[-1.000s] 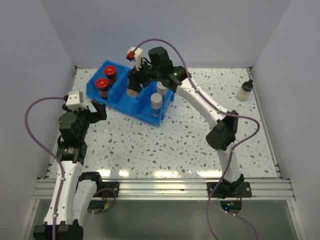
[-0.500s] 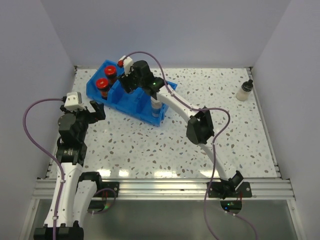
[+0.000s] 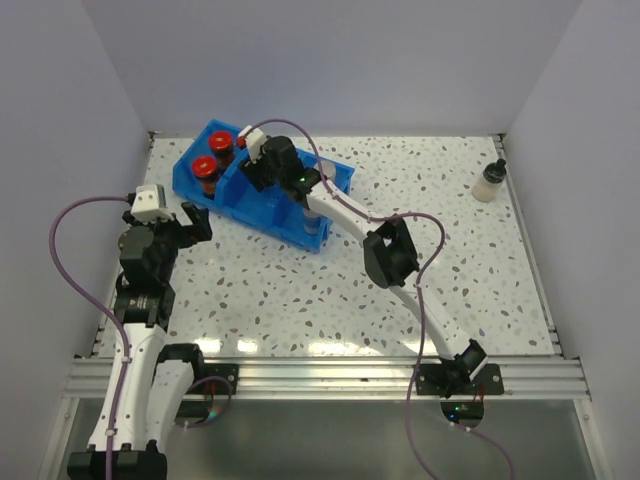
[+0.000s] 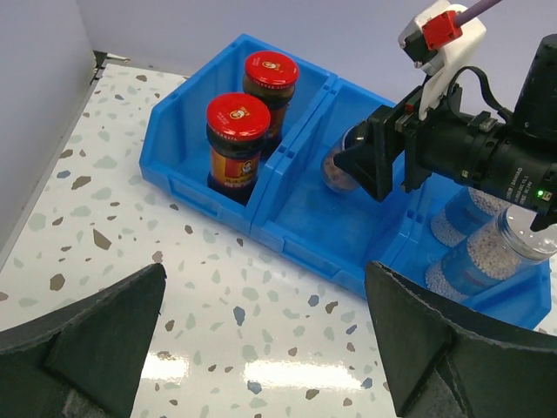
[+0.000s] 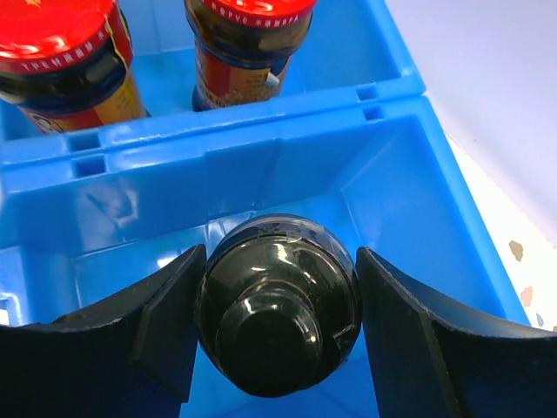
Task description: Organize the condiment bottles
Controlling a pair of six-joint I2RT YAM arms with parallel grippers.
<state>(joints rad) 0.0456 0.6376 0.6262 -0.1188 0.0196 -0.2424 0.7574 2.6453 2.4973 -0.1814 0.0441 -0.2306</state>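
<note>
A blue three-compartment bin [image 3: 262,210] stands at the table's back left. Two red-capped jars [image 3: 205,168] [image 4: 235,139] stand in its left compartment. Two silver-capped clear jars [image 4: 509,244] stand in its right compartment, mostly hidden by the arm in the top view. My right gripper [image 3: 258,176] [image 5: 280,254] is down in the middle compartment, shut on a small dark black-capped bottle [image 5: 278,300] [image 4: 338,167]. My left gripper [image 3: 195,221] [image 4: 265,272] is open and empty, over the table just left of the bin.
A small pale bottle with a black cap [image 3: 489,182] stands alone at the table's far right, near the right wall. The bin's walls [image 5: 261,165] stand close around my right fingers. White walls close in the table on three sides.
My right gripper has moved left and down into the bin's middle compartment with the dark bottle. The left arm has not moved.
</note>
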